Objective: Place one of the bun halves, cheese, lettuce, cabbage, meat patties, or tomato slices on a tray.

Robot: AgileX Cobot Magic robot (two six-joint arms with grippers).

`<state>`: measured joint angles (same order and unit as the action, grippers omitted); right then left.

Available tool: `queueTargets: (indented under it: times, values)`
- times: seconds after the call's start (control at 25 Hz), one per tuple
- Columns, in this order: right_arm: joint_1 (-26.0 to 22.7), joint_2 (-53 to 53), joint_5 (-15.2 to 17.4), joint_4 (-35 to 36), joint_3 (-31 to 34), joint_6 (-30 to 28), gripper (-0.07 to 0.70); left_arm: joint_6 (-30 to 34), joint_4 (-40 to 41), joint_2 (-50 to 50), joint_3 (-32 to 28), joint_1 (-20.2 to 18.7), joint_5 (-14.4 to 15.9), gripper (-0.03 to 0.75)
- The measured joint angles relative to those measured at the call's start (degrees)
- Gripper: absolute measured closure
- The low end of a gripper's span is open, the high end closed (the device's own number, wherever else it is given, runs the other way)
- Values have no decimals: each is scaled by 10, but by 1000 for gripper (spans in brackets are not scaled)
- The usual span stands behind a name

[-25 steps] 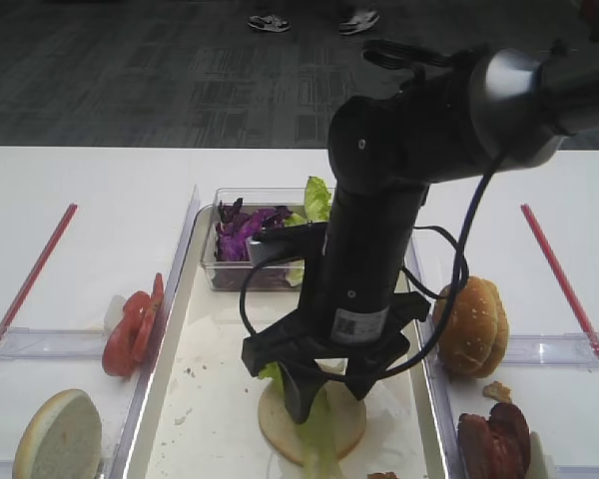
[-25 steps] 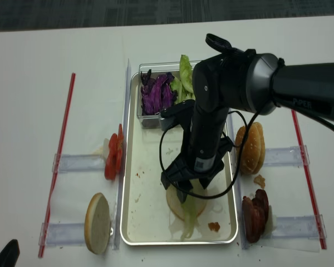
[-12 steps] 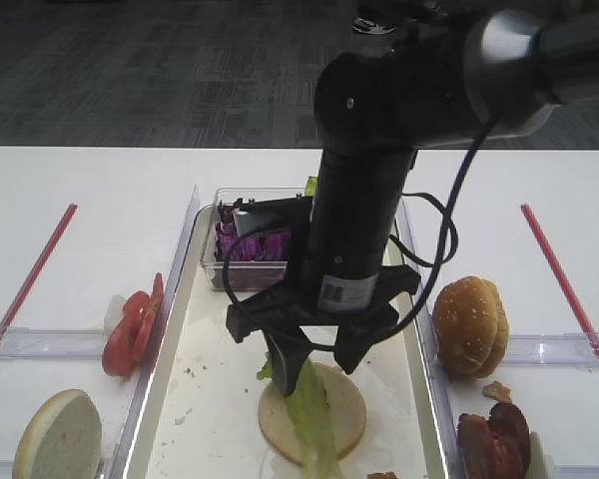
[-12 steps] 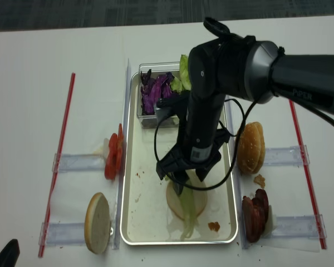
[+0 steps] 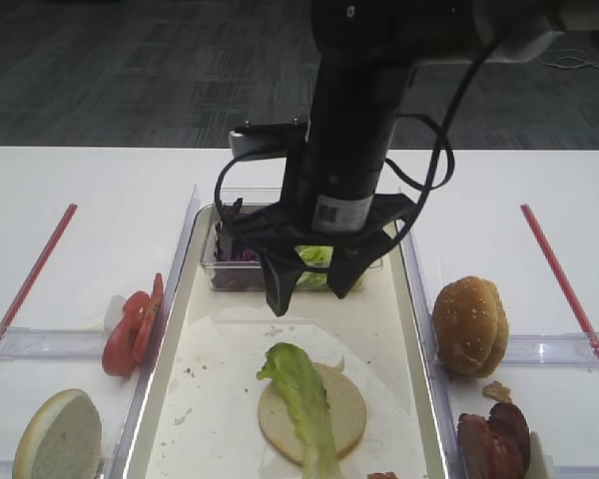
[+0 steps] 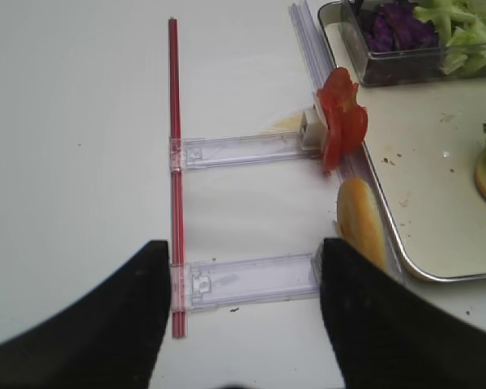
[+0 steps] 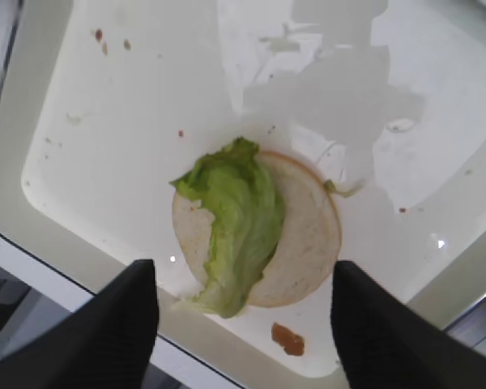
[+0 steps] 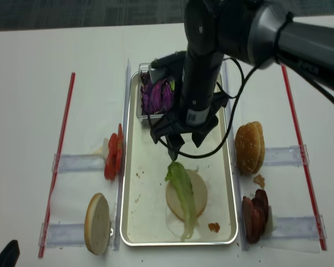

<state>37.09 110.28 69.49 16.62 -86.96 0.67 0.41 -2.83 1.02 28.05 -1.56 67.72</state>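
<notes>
The lettuce (image 5: 301, 399) lies across a bun half (image 5: 313, 411) on the tray (image 5: 170, 399), free of any grip; above it the right hand (image 5: 311, 292) hangs pointing straight down, fingers spread wide and empty, before the cabbage (image 8: 157, 94) tub

lettuce (image 5: 304, 399) tip cut off at bottom edge, meat patties (image 5: 494, 439) cropped, tub contents partly hidden behind arm

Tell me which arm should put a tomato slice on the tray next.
Probably left. The tomato slices stand just outside the tray on its side. The right claw hangs open, empty, over the tray's middle.
</notes>
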Motion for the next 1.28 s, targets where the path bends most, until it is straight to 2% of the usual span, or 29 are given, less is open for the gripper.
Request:
queueTargets:
  times: [0.28, 0.6, 0.92, 1.28]
  values:
    - [-19, 1, 2, -7, -46, 6, 152, 0, 0, 0, 0, 0, 0, 324]
    - [-27, 2, 5, -13, -50, 9, 152, 0, 5, 0, 0, 0, 0, 324]
    - [-107, 2, 6, -5, -50, 8, 152, 0, 5, 0, 0, 0, 0, 324]
    - [-171, 2, 6, -44, -50, 2, 152, 0, 6, 0, 0, 0, 0, 324]
